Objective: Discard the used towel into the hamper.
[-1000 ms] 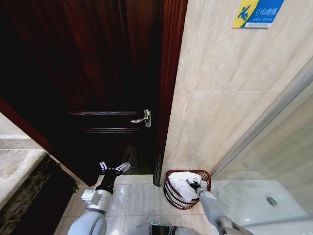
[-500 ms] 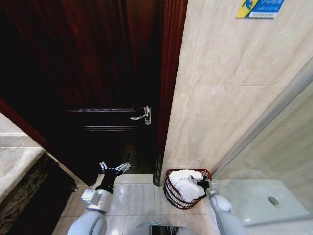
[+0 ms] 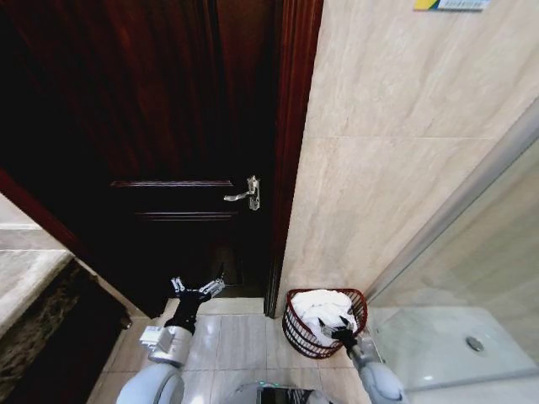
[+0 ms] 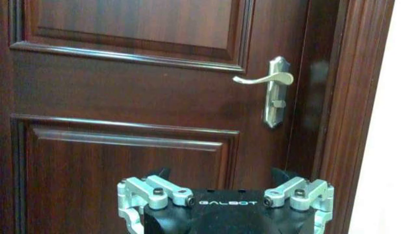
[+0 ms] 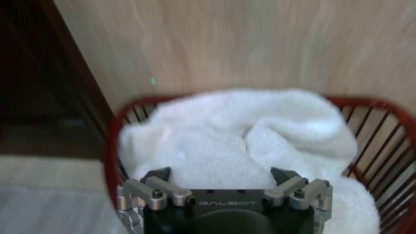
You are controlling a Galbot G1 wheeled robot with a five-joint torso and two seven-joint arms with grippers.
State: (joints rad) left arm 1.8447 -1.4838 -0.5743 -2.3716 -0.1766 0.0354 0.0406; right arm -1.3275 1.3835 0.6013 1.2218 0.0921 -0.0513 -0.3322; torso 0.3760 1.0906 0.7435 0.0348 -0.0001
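Note:
The hamper [image 3: 296, 335], a small round reddish-brown slatted basket, stands on the floor against the marble wall beside the door frame. A white towel [image 3: 321, 305] lies bunched inside it and rises above the rim. My right gripper [image 3: 341, 327] hovers at the hamper's near edge, open and holding nothing. In the right wrist view that gripper [image 5: 221, 174] has its jaws spread over the towel [image 5: 221, 136], with the hamper's red rim [image 5: 112, 146] around it. My left gripper [image 3: 195, 290] is held open at the left, low down and facing the door; the left wrist view shows it [image 4: 221, 173] empty.
A dark wooden door [image 3: 168, 126] with a metal lever handle [image 3: 244, 195] is straight ahead. A glass shower partition [image 3: 472, 269] and a shower floor with a drain [image 3: 475, 343] lie to the right. A stone counter [image 3: 25, 278] is at the left. Tiled floor [image 3: 240, 337] lies between my arms.
My right gripper has drawn back from over the towel toward the hamper's near edge; the towel stays in the hamper. The head view has shifted slightly. The left arm has not moved.

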